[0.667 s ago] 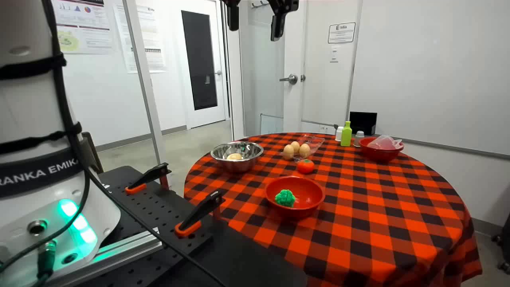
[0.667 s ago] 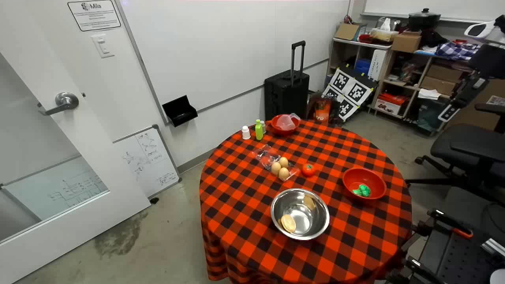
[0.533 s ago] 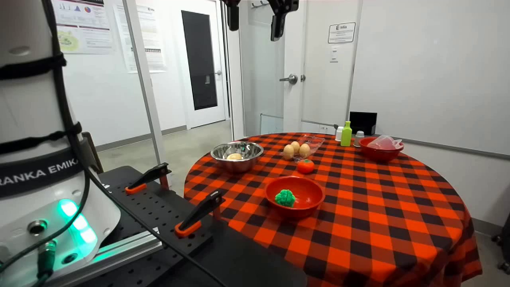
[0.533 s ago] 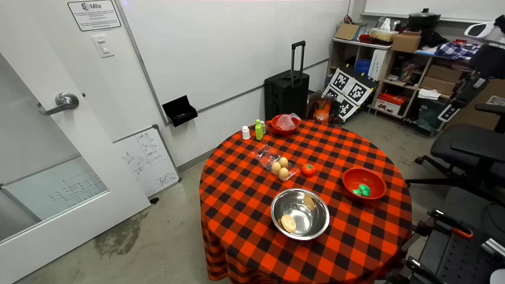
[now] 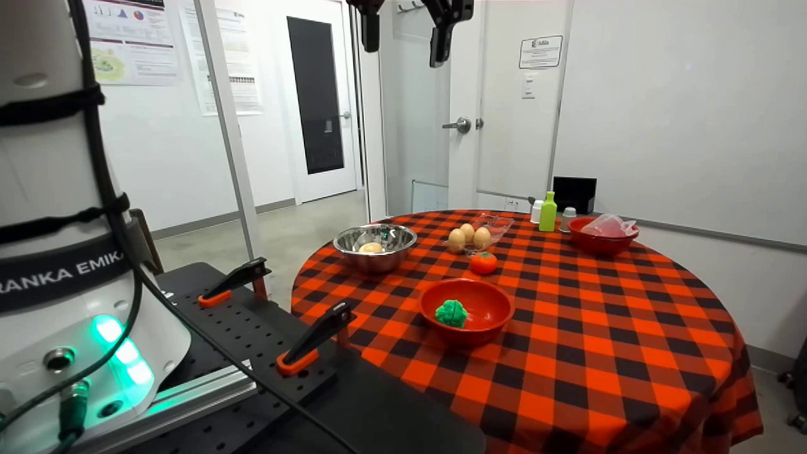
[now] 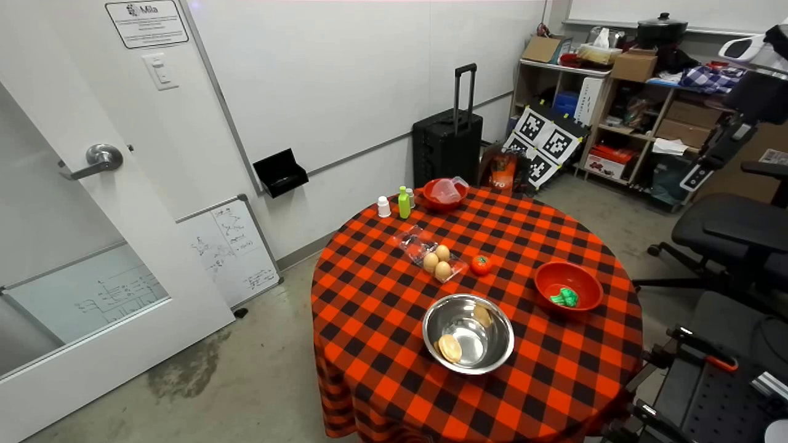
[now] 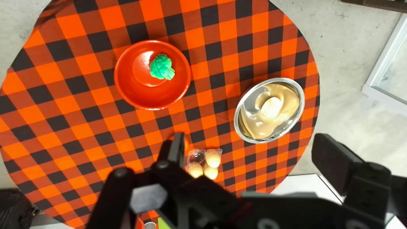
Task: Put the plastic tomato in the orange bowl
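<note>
The plastic tomato (image 5: 483,264) is a small round red-orange ball with a green top, resting on the checkered cloth. It also shows in an exterior view (image 6: 481,266). In the wrist view the tomato (image 7: 186,143) is mostly hidden behind a finger. The orange bowl (image 5: 490,308) stands near it with a green broccoli piece (image 5: 451,313) inside; the bowl also shows in an exterior view (image 6: 583,288) and the wrist view (image 7: 135,87). My gripper (image 5: 405,50) is open and empty, high above the table. In the wrist view its fingers (image 7: 249,140) are wide apart.
A metal bowl (image 6: 431,320) holds a pale beige item (image 6: 450,348). Three eggs (image 6: 442,271) sit in a clear carton beside the tomato. Another red bowl (image 6: 437,204), a green bottle (image 6: 404,204) and white shakers (image 6: 383,207) stand at the table's far edge.
My gripper has moved down very slightly and shifted a little toward the table, still open. The tomato, bowls and other objects have not moved.
</note>
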Controlling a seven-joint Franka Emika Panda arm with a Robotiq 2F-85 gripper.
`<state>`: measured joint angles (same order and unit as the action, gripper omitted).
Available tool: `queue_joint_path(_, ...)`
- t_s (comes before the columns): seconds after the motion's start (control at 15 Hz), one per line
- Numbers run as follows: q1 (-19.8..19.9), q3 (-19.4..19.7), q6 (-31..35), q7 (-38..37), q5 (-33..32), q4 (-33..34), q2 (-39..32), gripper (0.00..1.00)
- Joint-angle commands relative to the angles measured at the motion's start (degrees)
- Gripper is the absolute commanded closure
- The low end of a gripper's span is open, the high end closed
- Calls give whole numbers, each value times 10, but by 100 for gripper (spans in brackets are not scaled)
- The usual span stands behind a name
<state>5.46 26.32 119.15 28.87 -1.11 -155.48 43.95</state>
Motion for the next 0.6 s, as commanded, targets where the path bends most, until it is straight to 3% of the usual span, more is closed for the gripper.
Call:
queue_joint_path(0.0, -13, -21, 33, 4, 6, 29, -68, 0)
queue_joint_path(0.4, -63, -41, 111, 31, 24, 98, -235, 0)
queue_joint_path(0.53, -100, -27, 135, 27, 17, 129, -298, 0)
